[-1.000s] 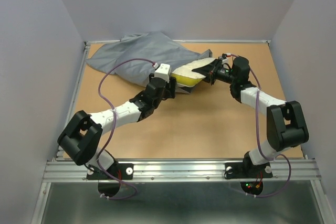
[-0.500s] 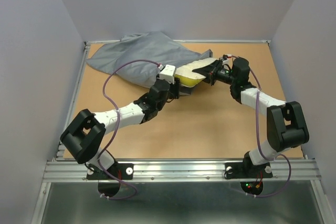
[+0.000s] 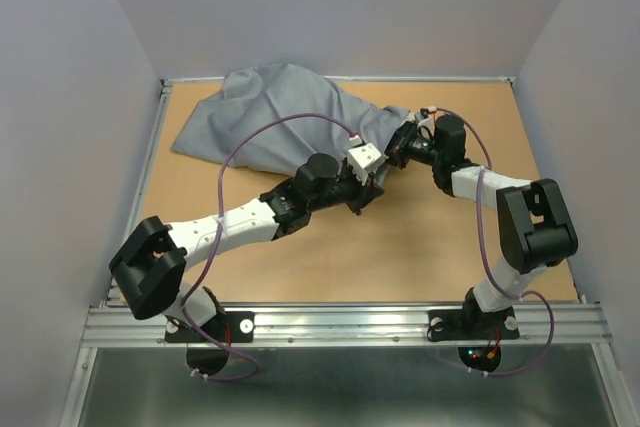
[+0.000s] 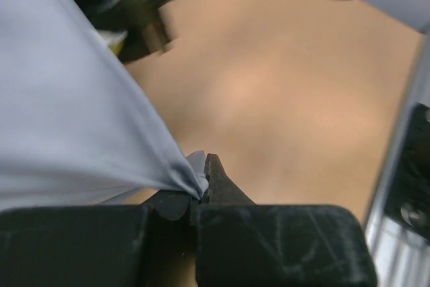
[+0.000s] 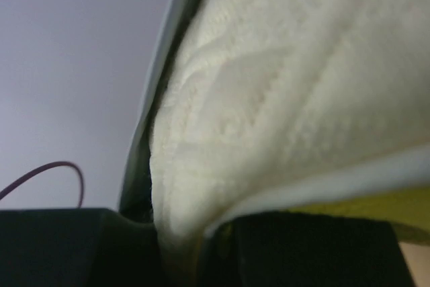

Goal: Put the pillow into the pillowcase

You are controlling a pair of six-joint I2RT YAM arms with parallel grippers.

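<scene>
At the pillowcase's (image 3: 280, 117) right end, by its mouth, my left gripper (image 4: 205, 181) is pinched fully closed on a fold of grey hem, which stretches taut from it. Just beside the pillowcase my right gripper (image 3: 402, 144) is clamped narrowly on the pillow's (image 5: 289, 99) corner; from above, the pillowcase covers the pillow nearly up to that grip.

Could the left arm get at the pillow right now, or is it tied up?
Probably not: the left gripper is pinched shut on the pillowcase edge, and the pillow looks covered by that fabric, held by the right gripper.
</scene>
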